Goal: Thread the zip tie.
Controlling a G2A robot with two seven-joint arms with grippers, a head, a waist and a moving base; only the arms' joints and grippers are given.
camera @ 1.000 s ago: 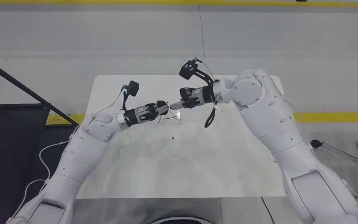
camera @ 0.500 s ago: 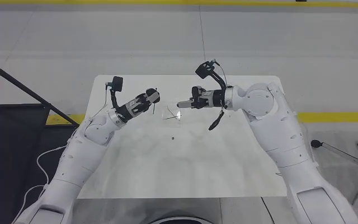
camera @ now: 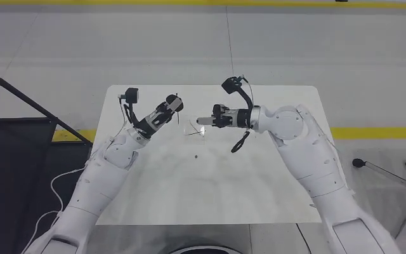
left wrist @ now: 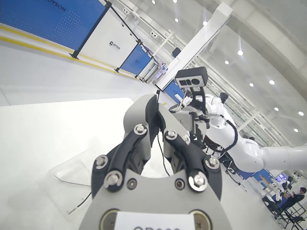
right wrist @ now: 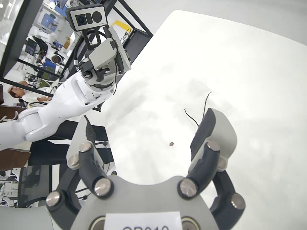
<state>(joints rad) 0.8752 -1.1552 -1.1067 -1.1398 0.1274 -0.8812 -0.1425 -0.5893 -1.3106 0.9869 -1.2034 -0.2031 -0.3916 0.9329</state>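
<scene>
Black thin zip tie, pinched in left end effector

Two grippers are counted: the left gripper, jaws pressed together, and the right gripper, jaws spread wide. One zip tie is pinched between the left jaws. Two more thin black strands are counted on the one table, the first loose strand and the second loose strand, both just past the tip of one right jaw. One clear sheet is seen under them. One dark speck is seen through the gap between the right jaws.
</scene>
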